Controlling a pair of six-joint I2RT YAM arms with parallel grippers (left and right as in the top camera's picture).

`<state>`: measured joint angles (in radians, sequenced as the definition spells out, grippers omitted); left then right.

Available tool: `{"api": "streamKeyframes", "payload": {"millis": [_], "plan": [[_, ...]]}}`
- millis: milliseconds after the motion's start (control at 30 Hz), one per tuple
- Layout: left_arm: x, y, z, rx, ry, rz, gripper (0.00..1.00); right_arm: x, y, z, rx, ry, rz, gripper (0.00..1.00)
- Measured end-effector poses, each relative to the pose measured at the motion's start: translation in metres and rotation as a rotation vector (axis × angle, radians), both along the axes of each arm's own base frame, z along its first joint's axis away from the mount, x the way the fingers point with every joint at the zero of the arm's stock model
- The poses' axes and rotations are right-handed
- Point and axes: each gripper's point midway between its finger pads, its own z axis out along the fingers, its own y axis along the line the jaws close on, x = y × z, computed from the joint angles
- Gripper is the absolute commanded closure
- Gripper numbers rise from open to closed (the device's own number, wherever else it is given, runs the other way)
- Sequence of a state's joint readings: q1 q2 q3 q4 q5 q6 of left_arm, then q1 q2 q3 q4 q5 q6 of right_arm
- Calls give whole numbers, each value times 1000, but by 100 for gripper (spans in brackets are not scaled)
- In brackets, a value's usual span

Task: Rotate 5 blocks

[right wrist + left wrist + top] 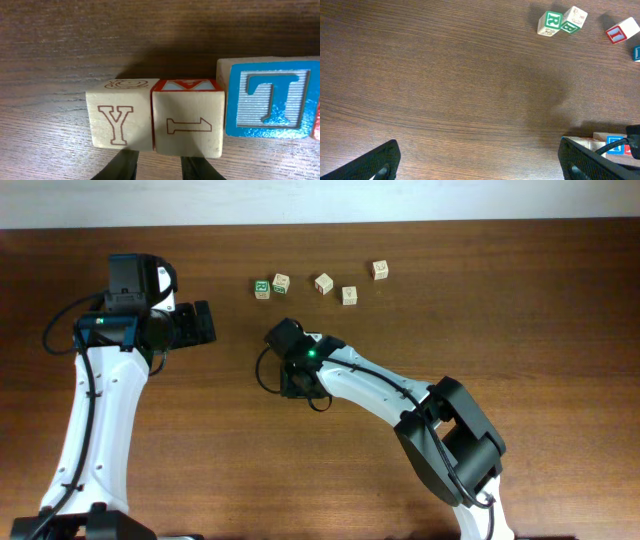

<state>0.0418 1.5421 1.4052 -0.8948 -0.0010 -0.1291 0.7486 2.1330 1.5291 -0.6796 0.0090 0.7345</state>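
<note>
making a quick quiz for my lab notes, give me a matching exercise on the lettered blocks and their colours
Blocks:
1. Y block
2. T block
3. B block
4. sideways I block

Colours:
a. green letter face
b. red top face
c. blue letter face
d. bare pale wood, no painted face

Pairs: 1-d, 2-c, 3-a, 4-b
</note>
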Motion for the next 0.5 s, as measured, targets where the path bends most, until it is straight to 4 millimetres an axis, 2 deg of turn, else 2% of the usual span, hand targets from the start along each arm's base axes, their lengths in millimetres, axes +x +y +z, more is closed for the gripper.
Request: {"api": "streamKeyframes", "payload": {"millis": [500], "plan": [[0, 0, 0, 0, 0, 0, 1, 9, 2, 3, 2, -43, -8, 70]]}}
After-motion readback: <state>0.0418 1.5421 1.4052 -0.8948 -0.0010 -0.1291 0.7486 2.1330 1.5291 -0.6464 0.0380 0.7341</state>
